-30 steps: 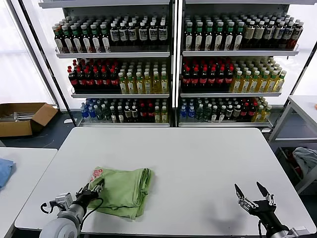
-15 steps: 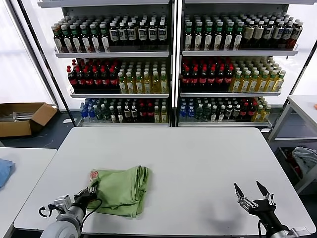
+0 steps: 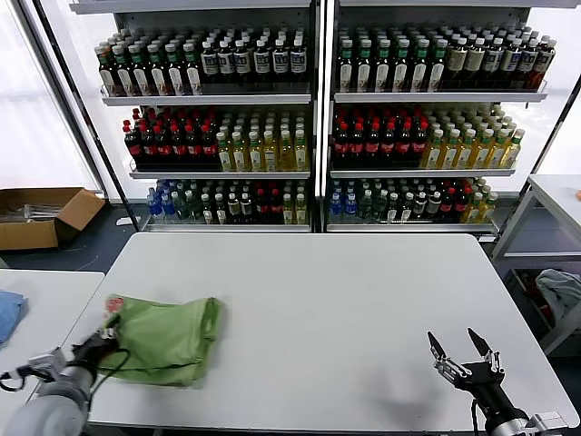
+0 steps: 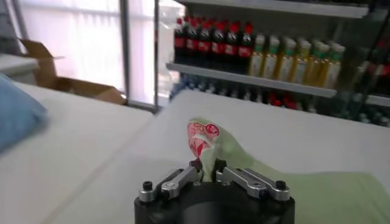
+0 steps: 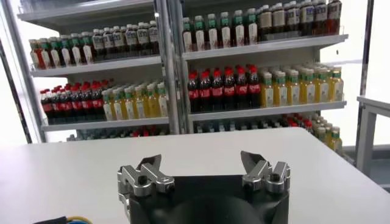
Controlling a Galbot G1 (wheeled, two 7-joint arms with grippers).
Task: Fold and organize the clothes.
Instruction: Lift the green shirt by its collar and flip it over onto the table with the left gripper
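The folded light green polo shirt point(image 3: 163, 341) lies near the left front corner of the white table point(image 3: 363, 300). A red-and-white printed edge of it sticks up at its left end point(image 4: 201, 135). My left gripper point(image 3: 98, 345) is at that left end, shut on the shirt point(image 4: 317, 195); the fabric is pinched between its two fingertips point(image 4: 206, 167). My right gripper point(image 3: 460, 352) hovers open over the table's right front, with nothing between its fingers point(image 5: 206, 164).
Shelves of bottles point(image 3: 309, 118) stand behind the table. A second white table point(image 3: 36, 318) to the left carries a blue cloth point(image 3: 7, 313). A cardboard box point(image 3: 41, 216) sits on the floor at the left. A rack with a pale cloth point(image 3: 558, 291) stands at the right.
My left gripper closed on the shirt's left end and dragged the folded shirt leftward along the table's front. The right gripper has stayed put and open.
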